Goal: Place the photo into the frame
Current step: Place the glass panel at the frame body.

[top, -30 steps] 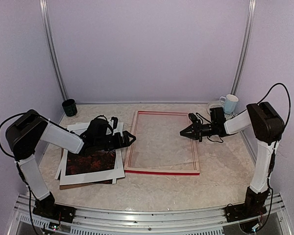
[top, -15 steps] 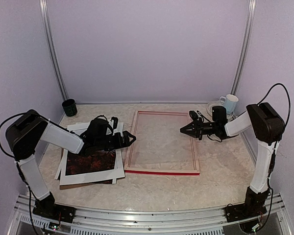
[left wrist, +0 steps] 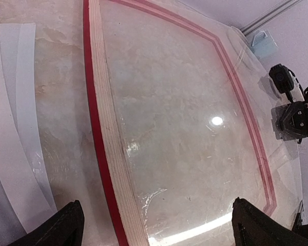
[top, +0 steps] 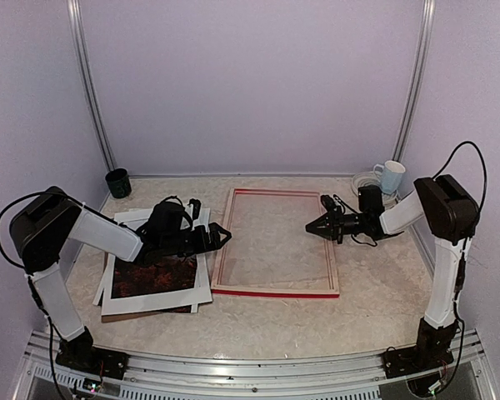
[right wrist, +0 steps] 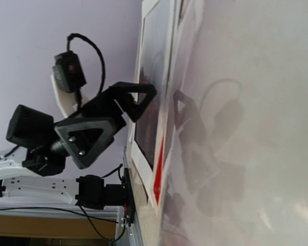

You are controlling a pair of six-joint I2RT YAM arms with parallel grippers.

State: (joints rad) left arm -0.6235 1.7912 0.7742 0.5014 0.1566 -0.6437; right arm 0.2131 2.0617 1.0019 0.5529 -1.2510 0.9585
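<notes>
The photo (top: 154,275) not yet in the frame (top: 275,291)
It lies left of it; left gripper (top: 222,236) spread wide, right gripper (top: 311,226) closed, empty

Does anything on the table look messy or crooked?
Yes, a little. The white sheets on the left lie fanned out, corners poking out unevenly, with the photo among them. The frame lies flat and looks fine.

left pincer (top: 223,234) wide open, right pincer (top: 312,225) closed, tip toward tip, well apart
</notes>
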